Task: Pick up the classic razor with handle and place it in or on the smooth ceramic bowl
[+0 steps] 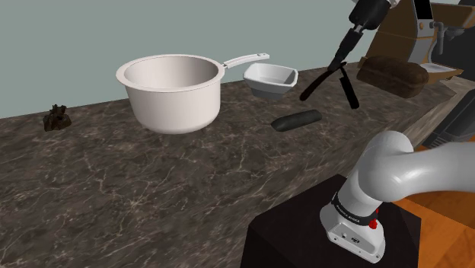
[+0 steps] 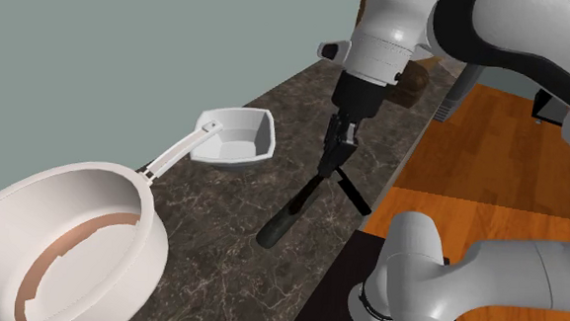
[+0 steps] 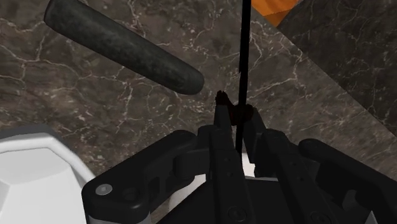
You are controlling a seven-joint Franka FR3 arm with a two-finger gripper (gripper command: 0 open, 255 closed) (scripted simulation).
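A black folding razor [image 1: 323, 79] hangs in the air, its two thin arms spread in a V. My gripper [image 1: 352, 36] is shut on its upper end. It hangs above the dark marble counter, at the shoulder view's right of the white squarish bowl [image 1: 270, 79]. In the second exterior view the razor [image 2: 351, 194] dangles under the gripper [image 2: 339, 139], beside the bowl [image 2: 239, 138] and near the counter's edge. In the wrist view the fingers [image 3: 222, 130] clasp the razor's thin black blade [image 3: 243, 57]; the bowl's white rim [image 3: 32, 167] lies off to one side.
A dark green cylinder [image 1: 297, 120] lies on the counter [image 1: 152, 190] just below the razor. A large white saucepan [image 1: 170, 91] with a long handle stands beside the bowl. A small dark brown object [image 1: 57, 118] sits far left. A dark loaf [image 1: 392, 74] rests at the back right.
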